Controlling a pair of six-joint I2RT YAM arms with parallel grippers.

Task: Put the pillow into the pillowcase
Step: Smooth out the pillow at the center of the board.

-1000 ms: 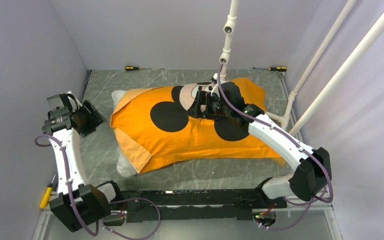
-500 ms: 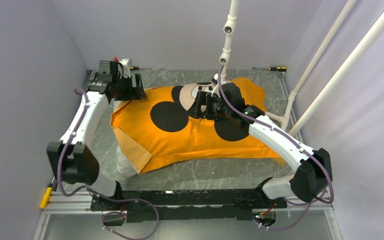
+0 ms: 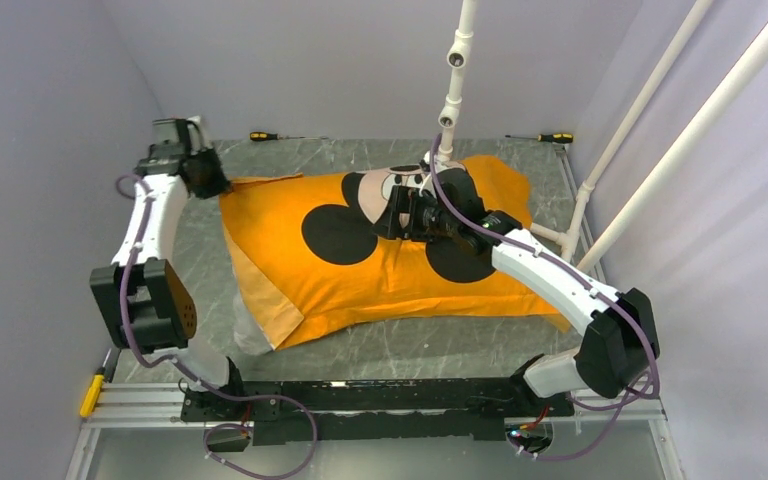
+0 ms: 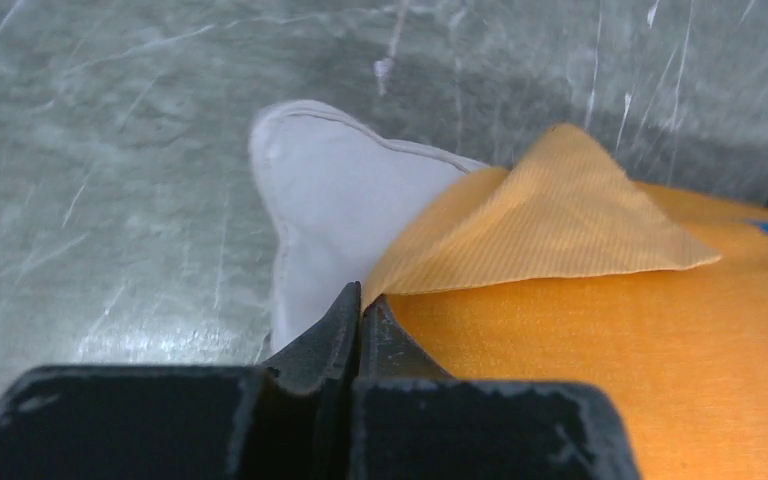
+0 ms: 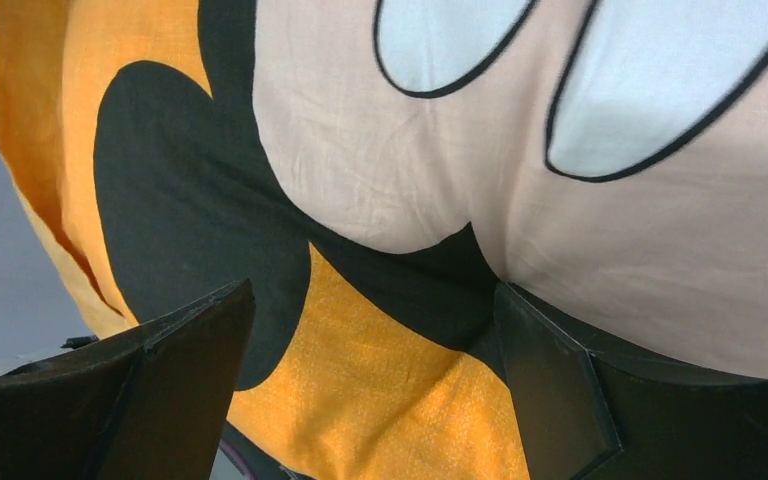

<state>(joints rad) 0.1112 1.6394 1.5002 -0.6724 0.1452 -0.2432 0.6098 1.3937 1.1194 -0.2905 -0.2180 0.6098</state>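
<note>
left pincer [image 4: 362, 298] pressed together at the hem of the orange pillowcase [image 4: 600, 350], white pillow [image 4: 330, 210] corner poking out onto the grey worktop [image 4: 110, 150], the rest mostly covered by the case, right pincer [image 5: 372, 292] spread wide over the printed mouse face

Free table strip [image 3: 410, 345] in front of the pillowcase [image 3: 380, 275] — a white pipe [image 3: 453, 95] stands behind, slanted pipes [image 3: 695, 130] at right.

pillow [image 3: 247, 332]: mostly hidden inside pillowcase [image 3: 360, 275], only left corners show | pillowcase's right black ear: partly behind right arm [image 3: 545, 275] | left gripper [image 4: 361, 297]: pinching cloth or not, unclear | far-left screwdriver [image 3: 265, 135]: too small for detail
</note>
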